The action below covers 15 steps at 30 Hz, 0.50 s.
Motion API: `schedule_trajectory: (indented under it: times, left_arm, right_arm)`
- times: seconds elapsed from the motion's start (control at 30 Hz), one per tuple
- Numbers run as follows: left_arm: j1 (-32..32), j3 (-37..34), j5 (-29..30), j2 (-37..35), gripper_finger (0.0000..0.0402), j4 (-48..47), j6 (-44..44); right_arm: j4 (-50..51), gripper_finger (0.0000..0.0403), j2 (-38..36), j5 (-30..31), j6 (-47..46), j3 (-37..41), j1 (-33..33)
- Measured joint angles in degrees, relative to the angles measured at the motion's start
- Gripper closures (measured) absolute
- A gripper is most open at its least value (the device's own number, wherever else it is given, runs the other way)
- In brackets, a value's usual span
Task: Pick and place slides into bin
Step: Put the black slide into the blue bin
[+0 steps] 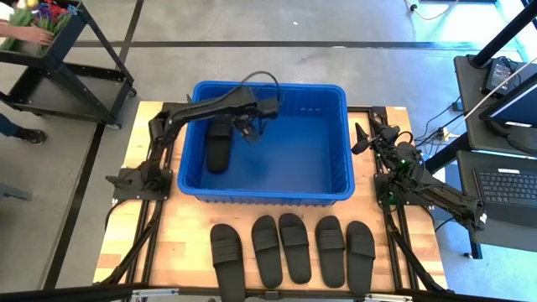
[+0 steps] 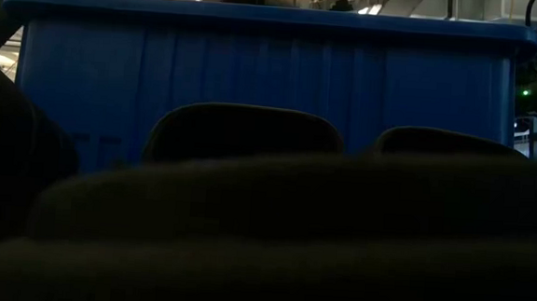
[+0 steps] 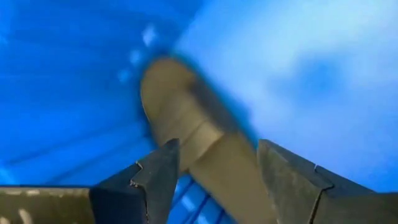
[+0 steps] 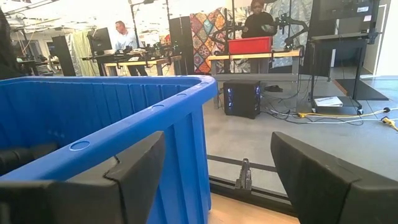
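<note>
The blue bin (image 1: 323,126) stands mid-table. One black slide (image 1: 219,144) lies flat on the bin's floor by its left wall; it also shows in the left wrist view (image 3: 180,106). Several more black slides (image 1: 294,246) lie in a row on the table in front of the bin, soles down. My left gripper (image 1: 252,126) is inside the bin, above and just right of the slide, open and empty (image 3: 214,149). My right gripper (image 1: 362,138) waits open beside the bin's right wall (image 4: 217,143).
The bin's walls (image 2: 274,67) enclose my left gripper. In the low view the near slides (image 2: 242,130) fill the foreground. A cart (image 1: 59,50) stands off the table's far left; desks with laptops (image 1: 508,180) stand right. People show in the room behind (image 4: 258,15).
</note>
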<state>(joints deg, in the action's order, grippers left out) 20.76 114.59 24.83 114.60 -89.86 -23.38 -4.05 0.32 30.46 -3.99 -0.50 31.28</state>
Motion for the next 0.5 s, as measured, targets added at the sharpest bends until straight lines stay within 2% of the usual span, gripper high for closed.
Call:
schedule_trajectory:
  times: [0.1,0.23,0.37,0.5]
  left_arm:
    - [-3.08,4.59,4.10,-3.46,0.0191,3.71,-0.04]
    - [-8.76,6.49,8.55,-9.99,0.0191,10.30,-0.09]
    - [-16.63,6.55,7.45,-15.85,0.0191,14.87,-0.07]
    - [-26.39,6.53,4.57,-18.37,0.0191,17.46,-0.14]
  right_arm:
    - [0.00,0.0109,0.02,-0.03,0.01,0.01,0.00]
    - [0.00,0.0109,0.07,-0.04,0.01,0.00,0.00]
    - [0.00,0.0109,0.19,-0.04,0.02,0.01,-0.01]
    - [0.02,0.0109,0.47,-0.03,0.03,0.01,0.01]
